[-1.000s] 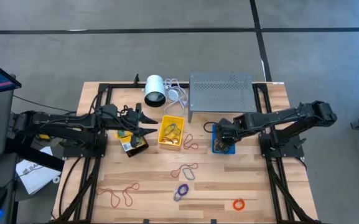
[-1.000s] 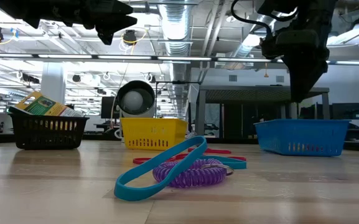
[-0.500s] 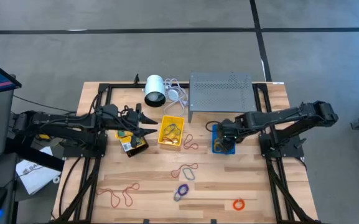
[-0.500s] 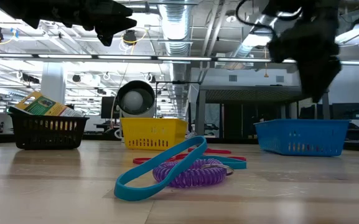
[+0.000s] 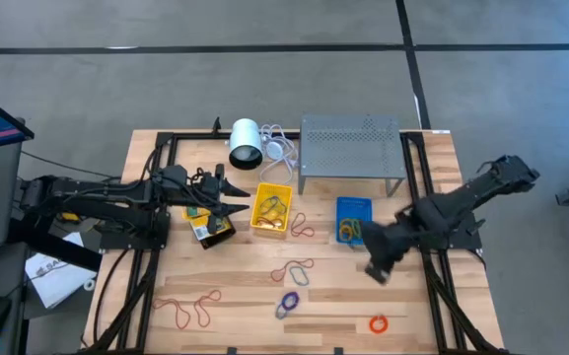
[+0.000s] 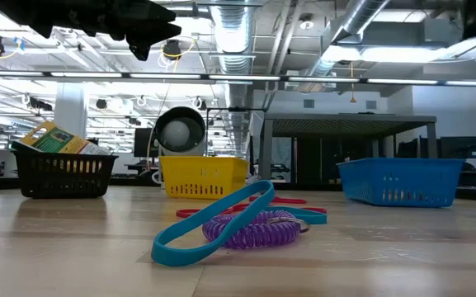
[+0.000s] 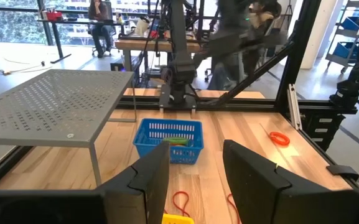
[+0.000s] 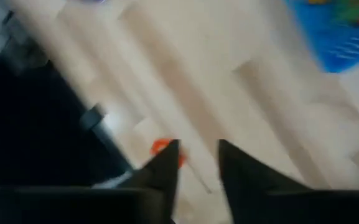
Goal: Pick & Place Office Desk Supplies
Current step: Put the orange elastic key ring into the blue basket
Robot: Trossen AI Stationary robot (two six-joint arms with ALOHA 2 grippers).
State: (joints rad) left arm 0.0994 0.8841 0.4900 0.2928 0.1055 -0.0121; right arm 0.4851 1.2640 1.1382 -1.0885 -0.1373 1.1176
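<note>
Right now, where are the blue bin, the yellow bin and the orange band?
blue bin (image 5: 353, 208): high view, bare floor near its far end.
yellow bin (image 6: 203, 178): low view, front wall.
orange band (image 5: 378, 323): high view, on the loop itself.

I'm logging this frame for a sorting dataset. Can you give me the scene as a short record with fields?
blue bin: holds coloured bands
yellow bin: holds bands
black bin: holds yellow-and-green packets
loose on table: orange band, purple coil, red bands
left gripper: open, empty, between black and yellow bins
right gripper: empty, in front of blue bin
</note>
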